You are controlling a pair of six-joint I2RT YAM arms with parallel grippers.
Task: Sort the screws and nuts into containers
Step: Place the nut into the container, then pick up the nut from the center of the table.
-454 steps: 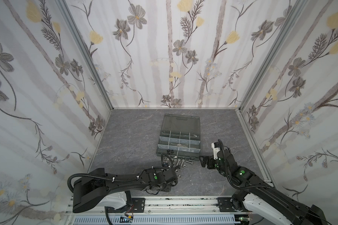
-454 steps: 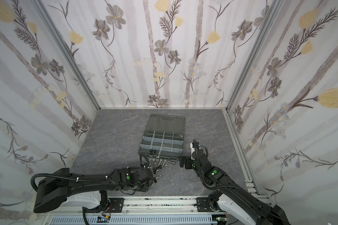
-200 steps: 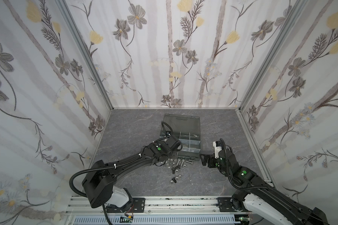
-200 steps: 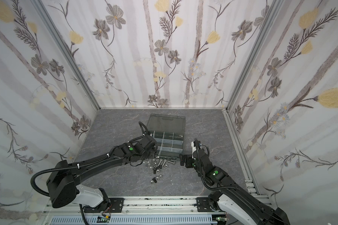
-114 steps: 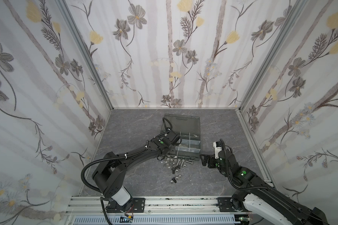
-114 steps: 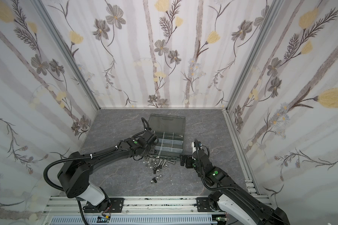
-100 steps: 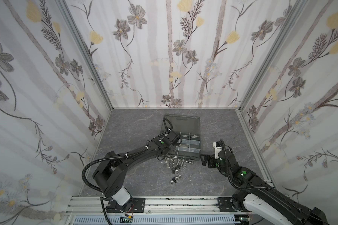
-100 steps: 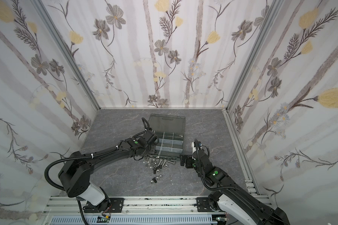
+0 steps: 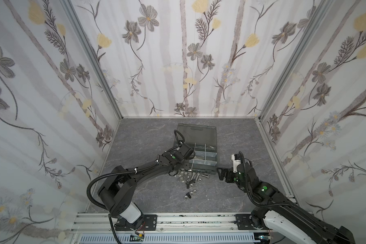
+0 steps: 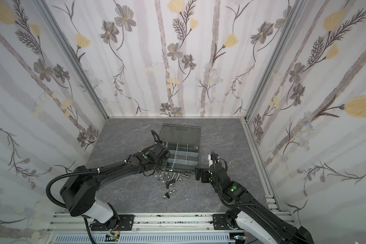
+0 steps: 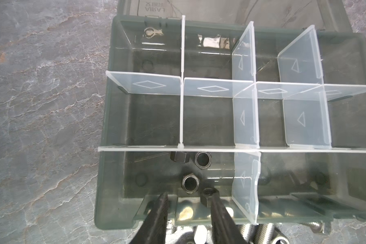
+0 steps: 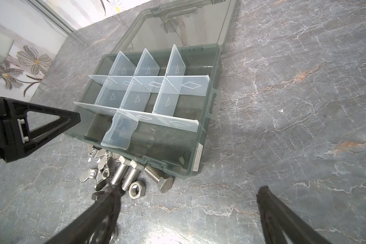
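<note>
1. Black nuts (image 11: 190,182), four in all, lay in the case's (image 11: 103,169) front-row compartment (image 11: 148,169) on the robot's left. The fourth nut (image 11: 209,196) lay partly behind one of the left fingers (image 11: 219,215) in view, near that compartment's front wall.
2. The left fingers stood partly apart. The gap was wider than that nut, so nothing was clamped.
3. The right fingers (image 12: 270,211) were spread wide and empty over the counter (image 12: 283,105), beside the case.
4. Silver screws (image 12: 127,173) and silver nuts (image 12: 136,190) lay loose on the counter against the case's front wall.
5. These parts looked small, hard, slick and heavy for their size.
6. A nut would likely hold best pinched across two opposite flats.
7. A screw would hold best across its threaded shaft near the head, where the thread gives some bite. A round shaft could roll if nudged.
</note>
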